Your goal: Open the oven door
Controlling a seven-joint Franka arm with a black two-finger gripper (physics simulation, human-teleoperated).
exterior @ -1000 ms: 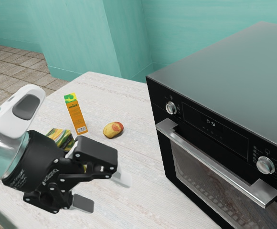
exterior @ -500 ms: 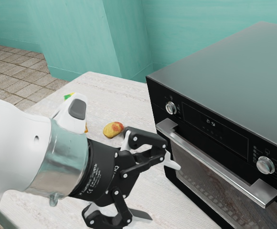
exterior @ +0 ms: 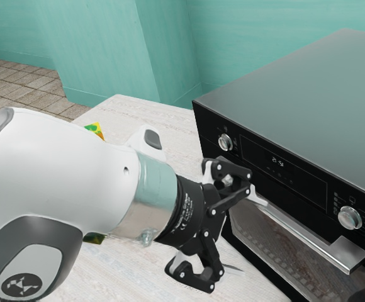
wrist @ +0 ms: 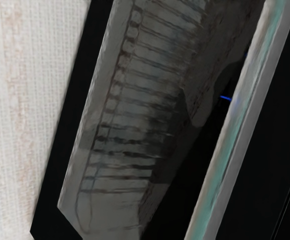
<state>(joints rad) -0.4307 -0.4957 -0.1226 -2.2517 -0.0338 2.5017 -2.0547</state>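
Note:
My gripper (exterior: 245,233) is at the front of the black oven (exterior: 299,91), its two fingers spread wide with nothing held between them. The upper fingertip overlaps the left end of the silver door handle (exterior: 305,233) in the exterior view; whether they touch I cannot tell. The lower fingertip hangs lower, in front of the oven's edge. The oven door (exterior: 274,255) is closed. In the wrist view the handle (wrist: 227,132) runs as a long slanted bar beside the door's glass window (wrist: 127,115), which shows a reflected rack pattern.
Behind the arm, the green and yellow top of a juice carton (exterior: 95,130) shows on the white table (exterior: 132,119). A bit of a dark green package (exterior: 94,238) peeks out below the arm. Two round knobs, one of them a left knob (exterior: 225,142), sit above the handle.
My gripper has moved across the table toward the exterior view's right, up to the oven handle, and its fingers have stayed apart. The arm now covers the fruit and most of the carton.

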